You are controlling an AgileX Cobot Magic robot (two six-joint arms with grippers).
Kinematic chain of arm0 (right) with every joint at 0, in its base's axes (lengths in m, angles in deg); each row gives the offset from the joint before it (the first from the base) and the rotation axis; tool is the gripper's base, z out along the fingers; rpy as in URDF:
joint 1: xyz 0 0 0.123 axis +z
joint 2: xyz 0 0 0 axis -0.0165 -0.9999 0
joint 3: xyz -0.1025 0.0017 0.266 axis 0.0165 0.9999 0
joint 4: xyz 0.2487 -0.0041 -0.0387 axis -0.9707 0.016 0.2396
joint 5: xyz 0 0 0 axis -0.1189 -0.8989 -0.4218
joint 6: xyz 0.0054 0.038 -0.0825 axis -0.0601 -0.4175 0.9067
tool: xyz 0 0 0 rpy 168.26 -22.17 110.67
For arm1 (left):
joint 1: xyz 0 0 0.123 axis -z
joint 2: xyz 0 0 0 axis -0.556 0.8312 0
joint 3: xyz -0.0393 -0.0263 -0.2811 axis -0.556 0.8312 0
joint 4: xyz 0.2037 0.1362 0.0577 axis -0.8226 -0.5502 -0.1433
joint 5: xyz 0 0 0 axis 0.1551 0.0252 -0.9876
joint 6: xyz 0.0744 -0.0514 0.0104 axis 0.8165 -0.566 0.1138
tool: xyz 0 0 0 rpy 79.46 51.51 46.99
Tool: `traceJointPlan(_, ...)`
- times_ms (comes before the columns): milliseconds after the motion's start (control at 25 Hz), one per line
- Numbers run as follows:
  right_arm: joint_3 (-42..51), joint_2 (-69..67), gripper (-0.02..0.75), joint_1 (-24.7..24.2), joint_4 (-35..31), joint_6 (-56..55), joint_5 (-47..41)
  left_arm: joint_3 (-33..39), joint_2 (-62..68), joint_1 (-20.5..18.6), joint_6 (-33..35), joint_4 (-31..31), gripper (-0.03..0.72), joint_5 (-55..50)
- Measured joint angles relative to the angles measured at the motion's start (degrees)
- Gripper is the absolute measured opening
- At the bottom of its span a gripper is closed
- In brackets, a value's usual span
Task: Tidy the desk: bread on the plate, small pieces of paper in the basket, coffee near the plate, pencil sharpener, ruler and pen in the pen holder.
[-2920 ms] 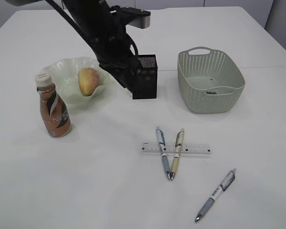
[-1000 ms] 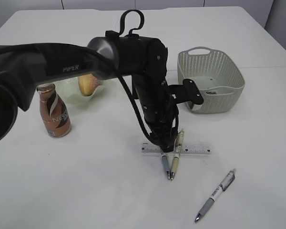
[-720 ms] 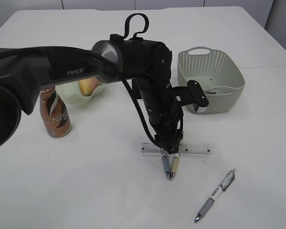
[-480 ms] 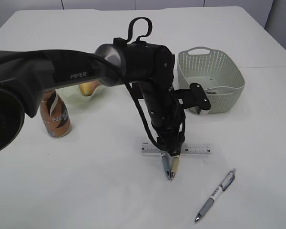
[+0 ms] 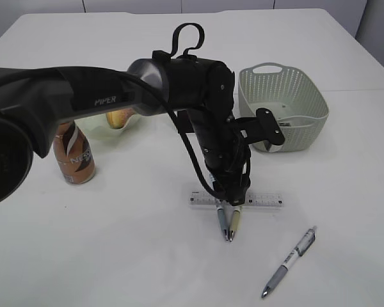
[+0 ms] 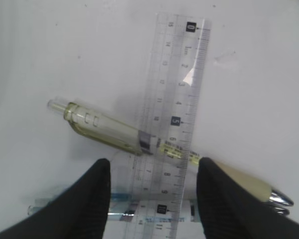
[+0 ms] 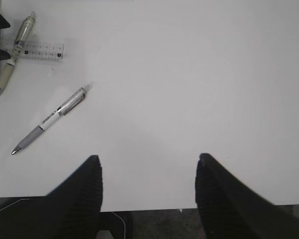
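Left gripper [image 6: 152,186] is low over the ruler [image 6: 174,119], jaws spread, nothing pinched yet. In the left wrist view the two black fingers [image 6: 97,194] straddle the ruler's middle: one finger at 9 o'clock of it, the other at 3 o'clock. The ruler's long axis runs 12 to 6 in that view, so the jaws close across its short width, which looks like the right alignment for a pinch.

Complication: the yellowish pen [image 6: 139,139] lies diagonally across the ruler, from 10 o'clock to 4 o'clock, and the blue pen [image 6: 114,209] crosses near the bottom edge, right between the fingertips. Whether each pen sits over or under the ruler I can't tell. Closing here probably catches a pen too.

In the exterior view the ruler [image 5: 265,199] lies flat on the desk [image 5: 115,256], 6 o'clock of the basket [image 5: 283,109], with the grey pen [image 5: 291,261] lying apart at its 5 o'clock.

Right gripper [image 7: 148,191] hangs near the desk edge, jaws spread and empty, well apart from the ruler; the left arm is clearly nearer.
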Motion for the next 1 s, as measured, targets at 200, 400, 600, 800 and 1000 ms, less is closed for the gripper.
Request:
traceJointPlan(200,0.0,0.0,0.467,0.0,0.0,0.0,0.0,0.0,0.14,0.0,0.0,-0.48,0.405,0.0)
traceJointPlan(400,0.0,0.0,0.467,0.0,0.0,0.0,0.0,0.0,1.56,0.0,0.0,-1.33,0.405,0.0)
traceJointPlan(600,0.0,0.0,0.467,0.0,0.0,0.0,0.0,0.0,2.0,0.0,0.0,-2.47,0.405,0.0)
traceJointPlan(800,0.0,0.0,0.467,0.0,0.0,0.0,0.0,0.0,2.0,0.0,0.01,-2.69,0.405,0.0)
traceJointPlan(1000,0.0,0.0,0.467,0.0,0.0,0.0,0.0,0.0,2.0,0.0,0.01,-2.69,0.405,0.0)
